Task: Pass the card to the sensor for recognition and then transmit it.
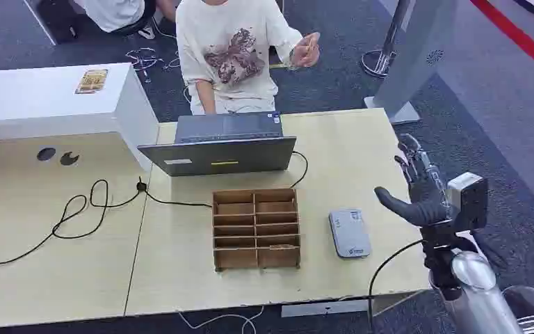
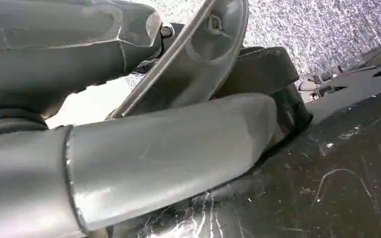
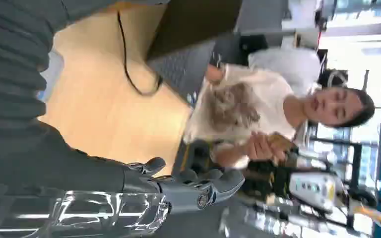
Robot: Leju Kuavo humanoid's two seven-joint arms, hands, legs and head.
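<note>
- Right hand (image 1: 418, 186) was raised past the table's right edge, fingers (image 1: 413, 158) spread and extended, thumb out toward the table; it held nothing.
- Left hand: the left wrist view gave grey covers and dark shapes at close range; whether it was open or closed could not be told.
- Nearest the right fingers, on the table (image 1: 361, 160), lay one grey sensor (image 1: 349, 233), flat, with small unreadable print.
- Just beyond the sensor stood one wooden sorting box (image 1: 256, 228), ten compartments in two columns; contents could not be made out.
- Further off: one laptop (image 1: 220, 145) seen from its back, screen hidden, and one black cable (image 1: 97, 205) looped across the left tabletop.
- Card (image 1: 309, 47): one thin, yellowish item, pinched in the raised hand (image 1: 306, 52) of the person (image 1: 231, 52) seated behind the laptop, well apart from the right fingers; largely covered, blurred in the right wrist view, markings not discernible.
- One patterned yellow object (image 1: 92, 81) lay on the white counter (image 1: 42, 97), farthest away; its type was unclear.
</note>
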